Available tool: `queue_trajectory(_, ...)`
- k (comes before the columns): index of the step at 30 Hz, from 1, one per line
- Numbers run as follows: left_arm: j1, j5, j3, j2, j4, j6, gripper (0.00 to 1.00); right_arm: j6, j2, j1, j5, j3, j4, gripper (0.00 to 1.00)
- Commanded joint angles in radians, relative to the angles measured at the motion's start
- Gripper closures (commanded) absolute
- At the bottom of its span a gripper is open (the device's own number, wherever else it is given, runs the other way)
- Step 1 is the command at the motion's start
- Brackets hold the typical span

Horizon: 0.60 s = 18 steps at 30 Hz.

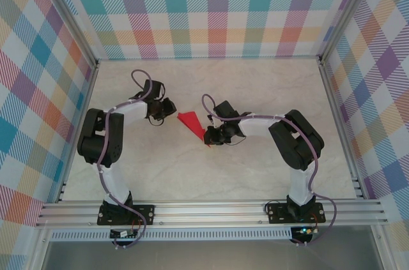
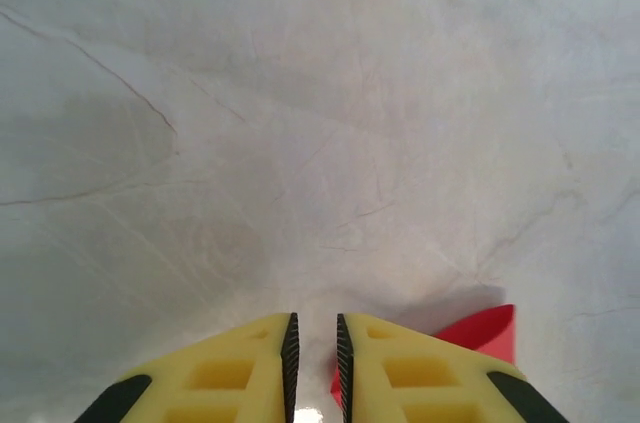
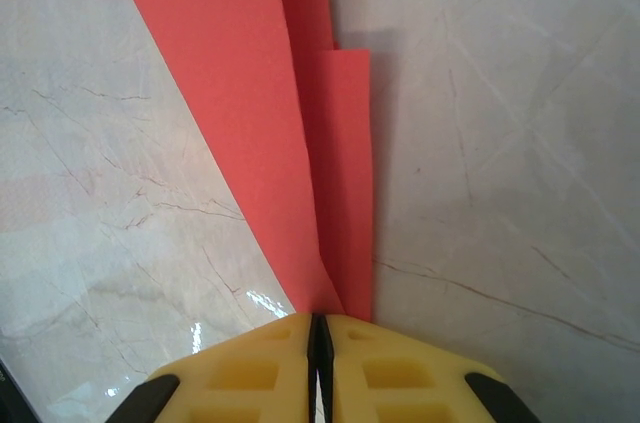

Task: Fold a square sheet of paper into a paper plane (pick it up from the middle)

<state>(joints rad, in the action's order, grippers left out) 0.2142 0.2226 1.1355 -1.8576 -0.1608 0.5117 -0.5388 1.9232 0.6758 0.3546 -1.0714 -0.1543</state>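
The square sheet of paper (image 1: 190, 122), bright red, lies on the table between the two arms, folded into a narrow pointed shape. In the right wrist view the paper (image 3: 250, 93) shows a long flap and a centre crease that taper down into my right gripper (image 3: 318, 321), which is shut on the pointed end. From above, that right gripper (image 1: 208, 137) sits at the paper's near-right tip. My left gripper (image 1: 171, 109) is at the paper's wide left end. Its jaws (image 2: 315, 323) stand a narrow gap apart with bare table between them, and a corner of the red paper (image 2: 485, 333) shows beside the right finger.
The pale marble-patterned tabletop (image 1: 255, 174) is walled by checked panels on three sides, with an aluminium rail (image 1: 211, 212) along the near edge where both arm bases are bolted. Purple cables loop over each arm.
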Motion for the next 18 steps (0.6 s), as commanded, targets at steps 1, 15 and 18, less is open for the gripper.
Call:
queue_trajectory(1, 0.011, 0.012, -0.029, 0.091, -0.019, -0.015, 0.78, -0.009, 0.026, -0.004, -0.04, 0.034, -0.106, 0.87)
queue_trajectory(15, 0.236, 0.126, -0.206, 0.157, 0.149, 0.137, 0.83, -0.017, 0.04, -0.004, -0.037, 0.028, -0.107, 0.87)
queue_trajectory(18, 0.26, 0.152, -0.224, 0.128, 0.19, 0.165, 0.85, -0.019, 0.043, -0.004, -0.037, 0.025, -0.105, 0.88)
